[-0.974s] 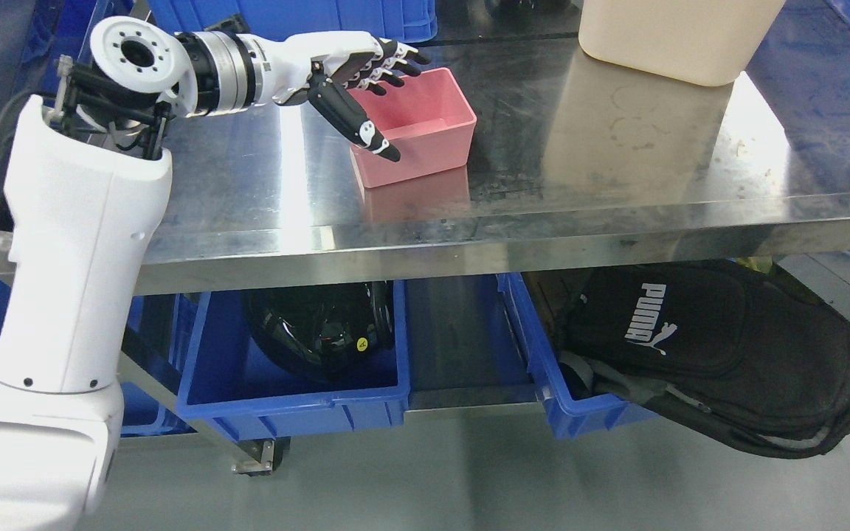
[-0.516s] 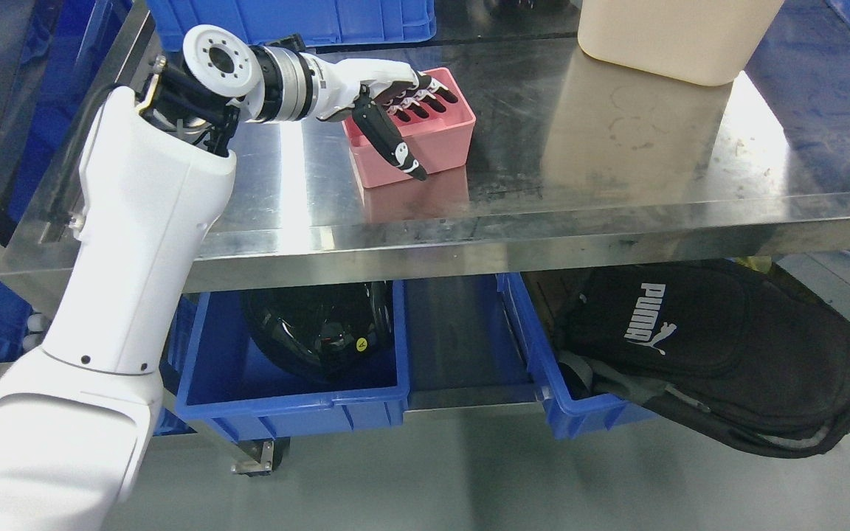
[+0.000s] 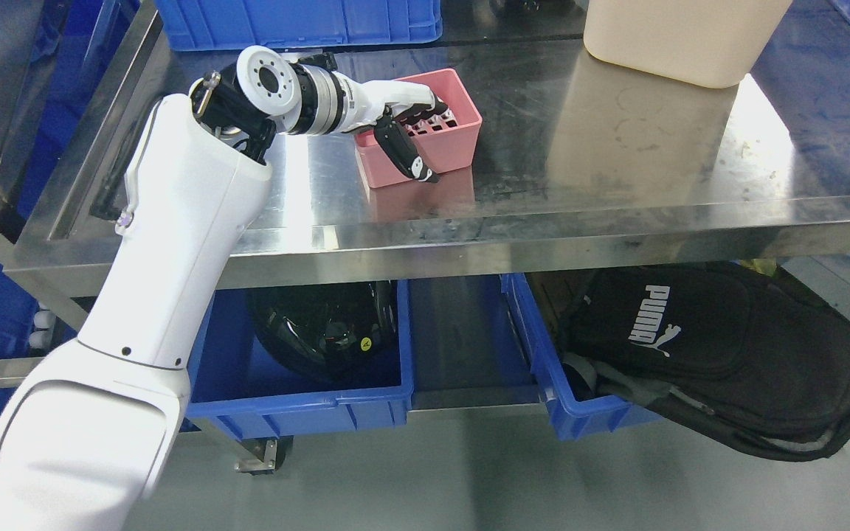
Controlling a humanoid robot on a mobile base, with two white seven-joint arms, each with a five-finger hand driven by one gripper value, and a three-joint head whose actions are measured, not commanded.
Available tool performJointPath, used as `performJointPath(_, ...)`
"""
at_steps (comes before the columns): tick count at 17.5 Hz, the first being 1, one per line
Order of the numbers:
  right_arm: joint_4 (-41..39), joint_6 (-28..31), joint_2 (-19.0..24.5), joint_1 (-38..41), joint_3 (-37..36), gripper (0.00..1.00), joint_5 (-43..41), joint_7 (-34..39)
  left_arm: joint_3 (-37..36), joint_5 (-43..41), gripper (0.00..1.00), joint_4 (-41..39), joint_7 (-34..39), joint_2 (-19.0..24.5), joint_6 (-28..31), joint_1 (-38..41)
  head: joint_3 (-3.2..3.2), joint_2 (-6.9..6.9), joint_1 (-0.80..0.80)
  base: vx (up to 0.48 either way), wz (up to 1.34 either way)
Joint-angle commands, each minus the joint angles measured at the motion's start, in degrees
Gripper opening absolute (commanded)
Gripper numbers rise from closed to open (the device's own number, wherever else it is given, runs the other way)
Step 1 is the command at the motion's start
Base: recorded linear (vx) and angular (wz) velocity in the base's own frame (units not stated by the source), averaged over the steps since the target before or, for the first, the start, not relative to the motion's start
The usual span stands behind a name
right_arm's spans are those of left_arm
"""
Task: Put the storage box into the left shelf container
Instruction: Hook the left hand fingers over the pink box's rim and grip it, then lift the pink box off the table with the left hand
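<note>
head view: left robot hand (image 3: 409,127) grips pink storage box (image 3: 448,140) on steel table (image 3: 617,184).

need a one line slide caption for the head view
Left hand grips the near wall of the pink plastic storage box on the steel table, fingers inside, thumb outside.

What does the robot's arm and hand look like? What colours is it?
The left arm has a smooth white shell. Its elbow ends in a round white disc with a ring of small holes, then a shiny silver wrist ring. Black cables show at the joint. The left hand has a white back and black fingers, with a small white mark near the thumb's tip.
</note>
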Motion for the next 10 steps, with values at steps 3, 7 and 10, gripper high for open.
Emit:
performJointPath(3,-1.00,-0.01,-1.00,0.53,-0.26,1.00,0.09,-0.03,7.81,-2.86,0.01,8.64,-0.14,-1.07,-11.65,0.72,0.00,0.00,0.00,0.000,0.02)
performJointPath(7,-1.00,-0.01,-1.00,0.53,-0.26,1.00,0.09,-0.03,19.13,-1.72,0.00,8.12,0.38,-1.07,-12.71,0.90,0.00,0.00,0.00,0.010,0.03)
performJointPath(10,-1.00,-0.01,-1.00,0.53,-0.26,1.00,0.09,-0.03,23.80,4.24,0.00,7.94,0.56,-1.07,-15.17,1.07,0.00,0.00,0.00,-0.003,0.00)
